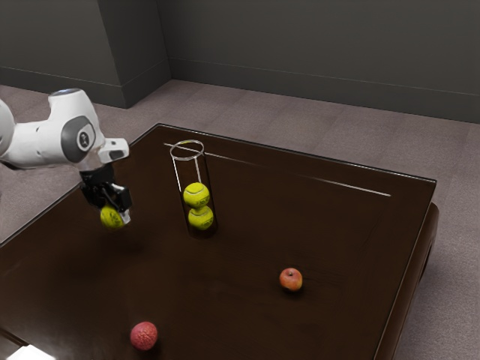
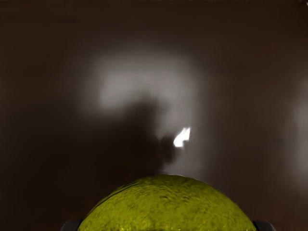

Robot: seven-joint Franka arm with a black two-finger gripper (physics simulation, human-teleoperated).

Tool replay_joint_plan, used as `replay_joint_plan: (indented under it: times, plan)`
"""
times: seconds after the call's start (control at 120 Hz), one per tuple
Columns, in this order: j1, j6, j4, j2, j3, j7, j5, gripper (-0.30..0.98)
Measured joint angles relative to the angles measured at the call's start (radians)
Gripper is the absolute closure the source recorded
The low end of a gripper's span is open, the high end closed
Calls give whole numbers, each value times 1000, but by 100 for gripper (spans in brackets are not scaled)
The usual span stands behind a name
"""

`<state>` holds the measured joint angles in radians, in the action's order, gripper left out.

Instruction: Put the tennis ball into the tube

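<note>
Your gripper (image 1: 115, 213) pinches the fuzzy tennis ball (image 1: 112, 218) from both sides above the dark, glossy table (image 1: 240, 255), its underside probably left free to enter the tube first. Slightly left of the exterior view's middle, the clear cylindrical tube (image 1: 190, 171) stands upright, stacking two balls (image 1: 199, 207) with headroom above.

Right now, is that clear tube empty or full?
Partly full: two stacked yellow balls sit inside the tube, with space above them.
</note>
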<state>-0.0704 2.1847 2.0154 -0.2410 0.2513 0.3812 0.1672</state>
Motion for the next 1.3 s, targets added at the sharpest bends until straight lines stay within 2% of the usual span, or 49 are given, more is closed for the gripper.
replay_joint_plan:
  times: [0.083, 0.208, 0.367, 0.525, 0.783, 1.3]
  plan:
    - [0, -76, -8, 68, 0, -5, -7, 52]
    - [2, -201, -81, 98, -5, -12, -21, 61]
    - [3, -344, -200, 122, -49, -17, -39, 64]
    - [20, -436, -352, 124, -151, -20, -130, 64]
    - [20, -507, -509, 72, -203, -18, -171, 63]
    - [96, -522, -746, -148, -216, -15, -154, 62]
